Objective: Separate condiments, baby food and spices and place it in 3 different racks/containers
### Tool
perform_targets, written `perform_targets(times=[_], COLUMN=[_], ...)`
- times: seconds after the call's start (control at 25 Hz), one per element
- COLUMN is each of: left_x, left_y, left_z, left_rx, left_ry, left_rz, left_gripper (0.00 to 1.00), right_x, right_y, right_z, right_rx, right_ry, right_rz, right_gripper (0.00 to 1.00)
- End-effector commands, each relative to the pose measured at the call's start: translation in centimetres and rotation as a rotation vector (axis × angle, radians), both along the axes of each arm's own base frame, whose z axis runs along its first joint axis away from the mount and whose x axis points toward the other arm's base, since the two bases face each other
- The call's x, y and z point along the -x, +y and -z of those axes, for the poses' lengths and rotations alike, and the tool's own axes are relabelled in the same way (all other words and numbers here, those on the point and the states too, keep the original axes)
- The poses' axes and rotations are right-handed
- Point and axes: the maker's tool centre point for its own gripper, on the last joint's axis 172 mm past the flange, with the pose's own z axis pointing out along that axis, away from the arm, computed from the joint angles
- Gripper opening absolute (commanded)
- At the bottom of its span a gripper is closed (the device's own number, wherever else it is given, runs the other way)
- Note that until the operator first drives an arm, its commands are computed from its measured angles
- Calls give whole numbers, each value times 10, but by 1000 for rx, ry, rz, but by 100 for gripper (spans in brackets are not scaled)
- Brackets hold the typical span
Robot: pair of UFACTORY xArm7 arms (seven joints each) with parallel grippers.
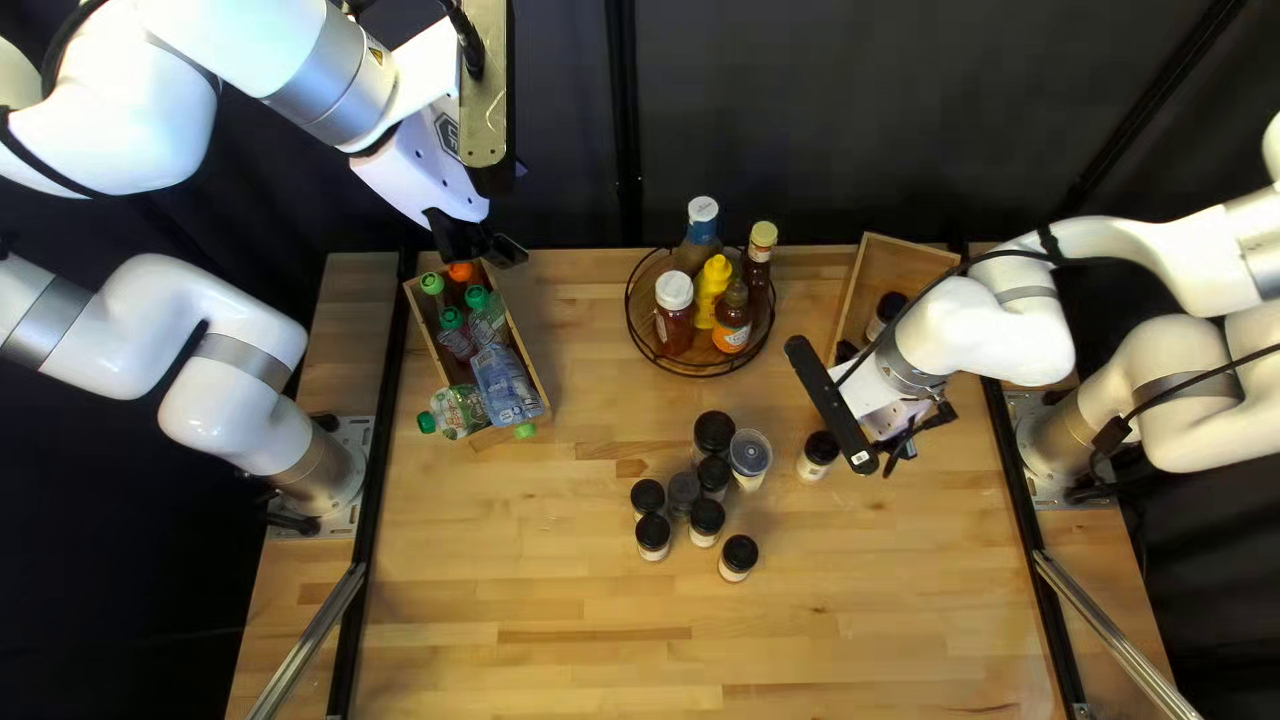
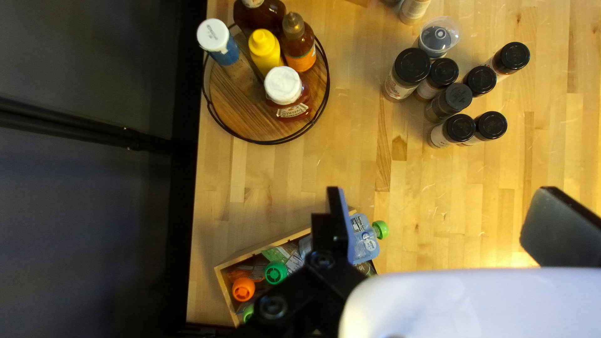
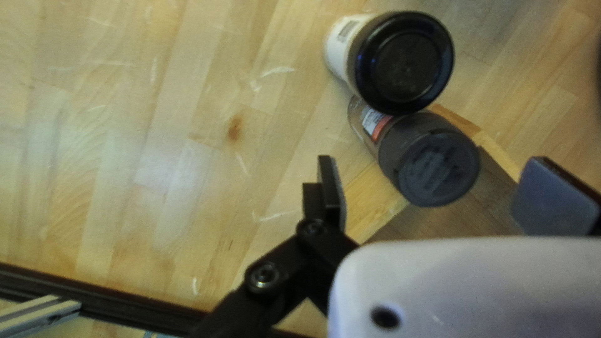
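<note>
While the left gripper (image 1: 476,246) is held up with its two fingers wide apart and nothing between them, a long box of light wood (image 2: 223,289) is seen under it and beside its near finger. Packed in that box are soft, shiny food pouches with green and orange caps, and over its edge a blue pouch with a green cap (image 2: 364,241) is poked out.

Ahead of the same gripper, a round wooden tray with a black wire rim (image 2: 231,106) is filled with a yellow squeeze bottle (image 2: 265,51), a red sauce jar with a white lid (image 2: 285,91) and other sauce bottles. Also ahead, seven small spice jars with dark round lids (image 2: 460,128) are grouped by a jar with a clear domed cap (image 2: 438,37).

The right gripper (image 1: 918,434) is open too. Ahead of its fingers, a spice jar with a dark grey lid (image 3: 430,159) is seen, touched by neither finger. Close beside that jar, a white-sided jar with a black lid (image 3: 404,62) is placed, and an open wooden box (image 3: 372,206) is seen near the gripper.
</note>
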Motion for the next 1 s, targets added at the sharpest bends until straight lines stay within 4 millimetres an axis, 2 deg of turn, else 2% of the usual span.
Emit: perform_targets(times=[0.04,0.12,0.24,0.48,0.64,0.8,0.84,1.0], left_x=[0,0,0,0,0,0,0,0], left_y=[0,0,0,0,0,0,0,0], left_z=[0,0,0,0,0,0,0,0], left_rx=[0,0,0,0,0,0,0,0], left_ry=[0,0,0,0,0,0,0,0], left_rz=[0,0,0,0,0,0,0,0], left_gripper=[100,100,100,100,100,100,100,100], right_x=[2,3,5,13,19,31,33,42], right_y=[0,1,6,9,1,-30,-34,-72], right_z=[-1,-6,-26,-90,-118,-131,-131,-123], right_rx=[-2,-5,-2,21,40,55,56,64], right_ry=[0,-5,-15,-41,-48,-49,-49,-56], right_rz=[-1,-4,-7,0,27,95,105,163], right_gripper=[0,0,0,0,0,0,0,0])
